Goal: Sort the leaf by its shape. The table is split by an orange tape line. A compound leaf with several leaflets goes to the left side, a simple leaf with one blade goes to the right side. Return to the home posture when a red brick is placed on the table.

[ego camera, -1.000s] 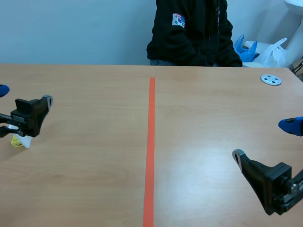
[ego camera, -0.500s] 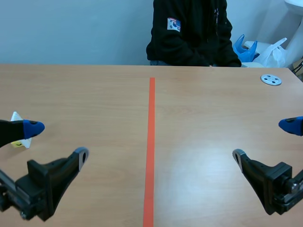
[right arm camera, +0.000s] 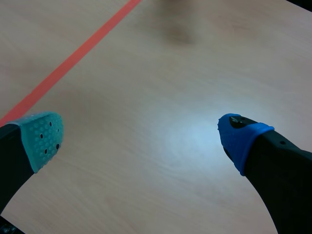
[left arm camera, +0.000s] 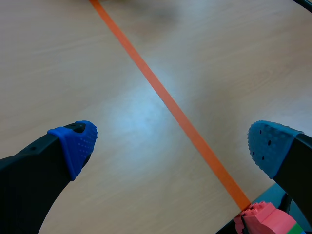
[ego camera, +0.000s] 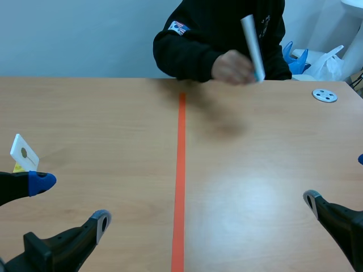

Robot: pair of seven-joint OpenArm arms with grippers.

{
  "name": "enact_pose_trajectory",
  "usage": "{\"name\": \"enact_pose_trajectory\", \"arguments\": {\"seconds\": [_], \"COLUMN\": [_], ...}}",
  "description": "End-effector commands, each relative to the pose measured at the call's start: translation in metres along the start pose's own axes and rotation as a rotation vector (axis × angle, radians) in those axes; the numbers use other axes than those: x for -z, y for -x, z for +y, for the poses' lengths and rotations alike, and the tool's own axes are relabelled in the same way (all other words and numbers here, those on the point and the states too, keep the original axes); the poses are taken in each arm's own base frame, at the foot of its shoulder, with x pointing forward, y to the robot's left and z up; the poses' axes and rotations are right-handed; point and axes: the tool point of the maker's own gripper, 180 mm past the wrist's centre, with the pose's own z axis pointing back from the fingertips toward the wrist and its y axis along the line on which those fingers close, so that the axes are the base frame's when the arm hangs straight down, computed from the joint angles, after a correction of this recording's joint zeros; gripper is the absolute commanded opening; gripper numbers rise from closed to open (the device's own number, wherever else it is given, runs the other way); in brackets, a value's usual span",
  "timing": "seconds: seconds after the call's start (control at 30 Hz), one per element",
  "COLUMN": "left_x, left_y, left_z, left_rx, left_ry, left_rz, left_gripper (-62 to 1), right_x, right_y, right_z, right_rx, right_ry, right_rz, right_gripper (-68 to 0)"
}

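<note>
No leaf lies on the table (ego camera: 113, 124). Across it a person's hand (ego camera: 229, 67) holds up a white card (ego camera: 251, 38), seen edge-on and blurred, just right of the orange tape line (ego camera: 181, 170); what is on the card I cannot tell. My left gripper (ego camera: 71, 201) hovers open at the near left, with nothing between its blue pads (left arm camera: 75, 144); the left wrist view shows the left gripper (left arm camera: 173, 141) over bare wood and the tape line (left arm camera: 170, 105). My right gripper (ego camera: 337, 180) is open at the near right, and in the right wrist view the right gripper (right arm camera: 141, 139) is empty over bare wood.
A small white tag with a hole (ego camera: 24, 153) stands on a yellow piece at the far left. A grey disc (ego camera: 325, 95) lies at the back right. Blue and white bags (ego camera: 317, 59) sit behind the table. Pink and green bricks (left arm camera: 263, 219) show past the table's near edge.
My left arm swung from the far left toward the near edge. The right gripper drew back a little. The person's hand came out over the table holding the white card.
</note>
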Motion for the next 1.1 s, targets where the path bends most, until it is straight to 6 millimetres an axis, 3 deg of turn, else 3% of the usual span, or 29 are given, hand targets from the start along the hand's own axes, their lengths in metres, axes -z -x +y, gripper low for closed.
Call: {"name": "enact_pose_trajectory", "arguments": {"seconds": [0.0, 0.83, 1.07], "left_x": [0.001, 0.002, 0.013], "left_y": [-0.010, -0.011, -0.004], "left_z": [-0.004, -0.003, -0.002], "left_rx": [-0.005, 0.004, 0.082], "left_ry": [0.008, 0.007, 0.039], "left_rz": [-0.038, -0.040, -0.029], "left_gripper": [1.4, 1.4, 1.4], "right_x": [0.001, 0.001, 0.001], "right_y": [-0.017, -0.019, -0.019], "right_z": [0.002, 0.002, 0.001], "right_rx": [-0.012, -0.023, -0.023], "right_ry": [-0.005, -0.004, -0.004], "right_rz": [-0.050, -0.056, -0.056], "right_gripper": [0.4, 0.4, 0.4]}}
